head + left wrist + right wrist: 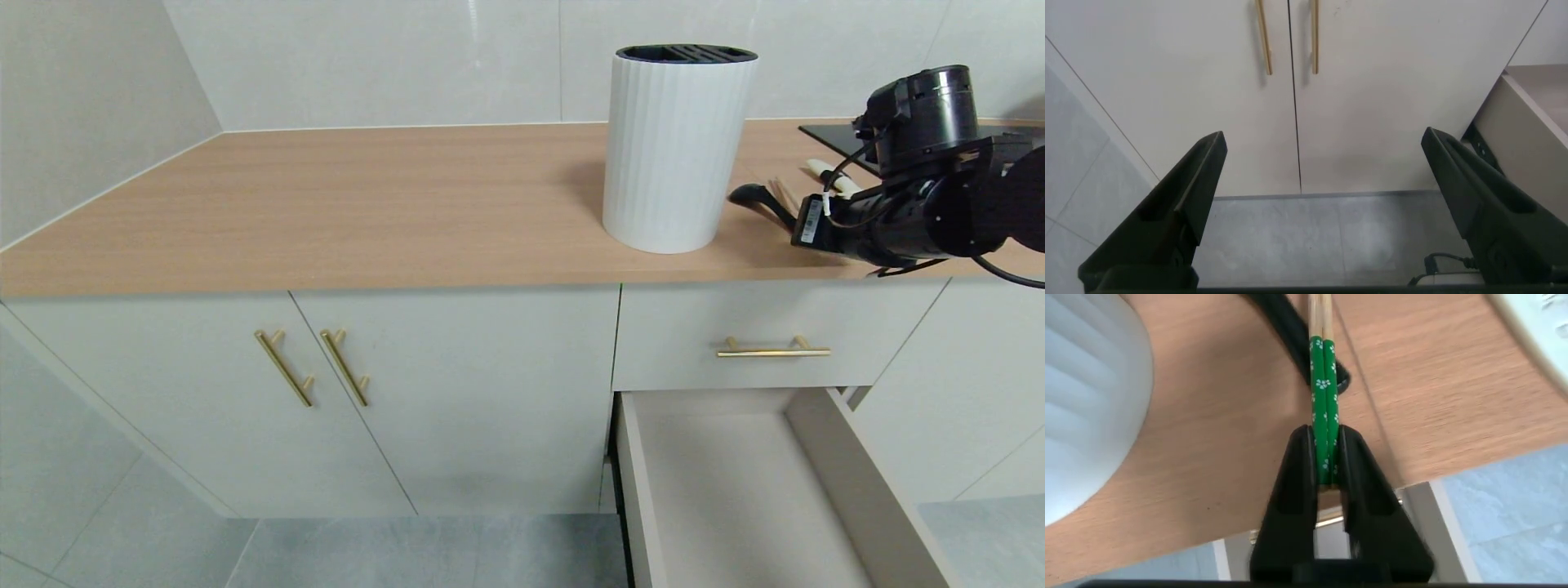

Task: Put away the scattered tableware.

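- Right gripper (1325, 449) is clamped tight on the green, flower-dotted chopsticks (1321, 367), over the tabletop's (1225, 425) front edge, near the white holder (673, 147).
- Left gripper (1323, 143) gapes wide, holding nothing, facing the cabinet doors (1372, 82).

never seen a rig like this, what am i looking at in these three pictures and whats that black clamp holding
It is a two-armed robot tidying a kitchen. The wide picture comes from a camera on its head, the other two from its wrists. On the wooden countertop are a white ribbed cylindrical holder and, beside it, a black utensil. The right tool is shut on a pair of green-ended wooden chopsticks. The left tool hangs open and empty, facing the pale cabinet doors. A drawer below stands open.
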